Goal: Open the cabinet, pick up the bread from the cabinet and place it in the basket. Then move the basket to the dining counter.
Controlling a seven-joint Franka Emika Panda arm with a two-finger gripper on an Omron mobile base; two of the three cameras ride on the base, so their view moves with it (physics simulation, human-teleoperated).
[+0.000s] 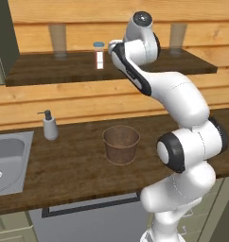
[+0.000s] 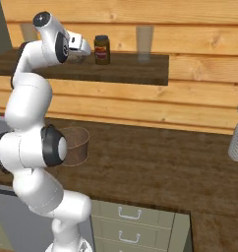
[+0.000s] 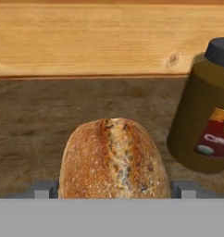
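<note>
Cabinet floor carries bread between hand fingers, jar beside.

- I see the bread, a rounded golden-brown crusty loaf with a pale split along its top, lying on the cabinet floor of dark wood grain, before its light plank back.
- I see the basket, a small brown bucket shape with a round rim and mottled wall, standing upright and empty on the dark wood counter below the cabinet.
</note>
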